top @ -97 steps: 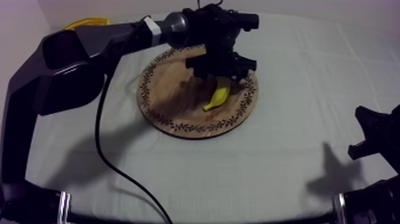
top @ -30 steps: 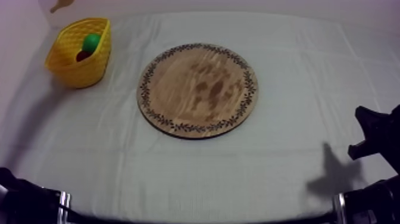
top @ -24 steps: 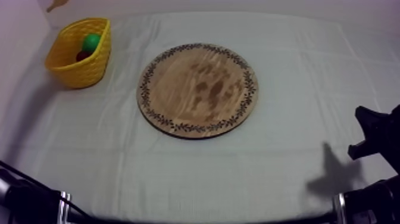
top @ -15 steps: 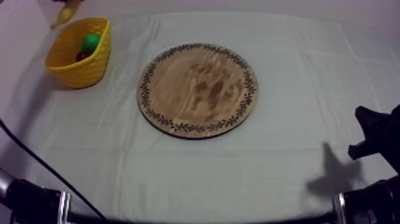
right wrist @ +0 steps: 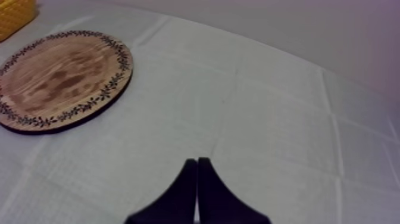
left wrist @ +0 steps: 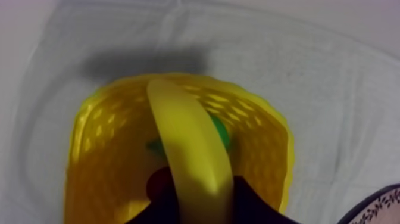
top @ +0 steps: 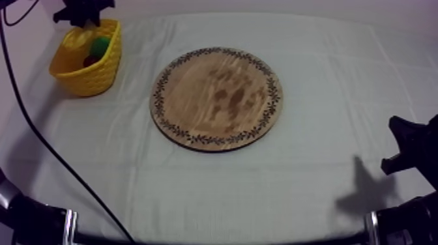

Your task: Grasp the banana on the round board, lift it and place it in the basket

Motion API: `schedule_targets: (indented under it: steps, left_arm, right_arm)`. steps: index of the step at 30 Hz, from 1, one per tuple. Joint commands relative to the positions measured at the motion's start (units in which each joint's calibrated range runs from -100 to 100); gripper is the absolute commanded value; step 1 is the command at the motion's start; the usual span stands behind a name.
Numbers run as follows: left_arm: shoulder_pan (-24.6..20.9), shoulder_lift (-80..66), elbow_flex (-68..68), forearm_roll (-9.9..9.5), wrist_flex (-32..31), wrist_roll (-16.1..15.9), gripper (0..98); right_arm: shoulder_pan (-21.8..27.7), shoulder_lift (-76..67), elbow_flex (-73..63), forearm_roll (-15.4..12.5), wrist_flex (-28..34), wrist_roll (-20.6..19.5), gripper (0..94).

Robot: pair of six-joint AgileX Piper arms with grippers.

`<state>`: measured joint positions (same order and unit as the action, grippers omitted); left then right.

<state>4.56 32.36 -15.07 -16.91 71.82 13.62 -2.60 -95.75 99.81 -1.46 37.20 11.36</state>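
The left gripper [left wrist: 201, 204] clamps the banana [left wrist: 184, 137], its near end hidden between the dark fingers, above the yellow basket [left wrist: 95, 161], where a green thing [left wrist: 219, 128] and a small red fruit [left wrist: 158, 182] show half hidden behind it; the right gripper [right wrist: 197, 173] has its fingers together, empty

Basket [top: 98, 73] at far left of table [top: 261, 189]; board [top: 217, 98] mid-table, right of it; banana [left wrist: 186, 140] held in left gripper [top: 83, 12] above basket; right gripper [right wrist: 197, 165] low at right.

Banana [left wrist: 187, 137]: yellow, curved, one end clamped in left end effector [left wrist: 196, 205], hanging over yellow basket [left wrist: 98, 161] opening, at far left of surface [top: 293, 182]. Round wooden board [top: 217, 98]: flat, mid-surface, patterned rim.
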Motion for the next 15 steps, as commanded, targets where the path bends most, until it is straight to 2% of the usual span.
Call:
schedule_targets:
  steps: [1,10,12,15]
  left_arm:
    - [0.1,1.1,-0.4,-0.22,-0.1,0.2,20.9]
    - [0.1,3.9,-2.4,-1.05,-0.2,1.1,22.3]
    - [0.0,4.1,-2.6,-1.23,-0.2,1.5,33.1]
    - [-0.1,4.2,-2.6,-1.59,-0.4,2.5,58.4]
  right_arm:
    - [0.0,0.0,0.0,0.0,0.0,0.0,0.3]
    - [0.0,0.0,0.0,0.0,0.0,0.0,0.3]
    - [0.0,0.0,0.0,0.0,0.0,0.0,0.3]
    - [0.0,0.0,0.0,0.0,0.0,0.0,0.3]
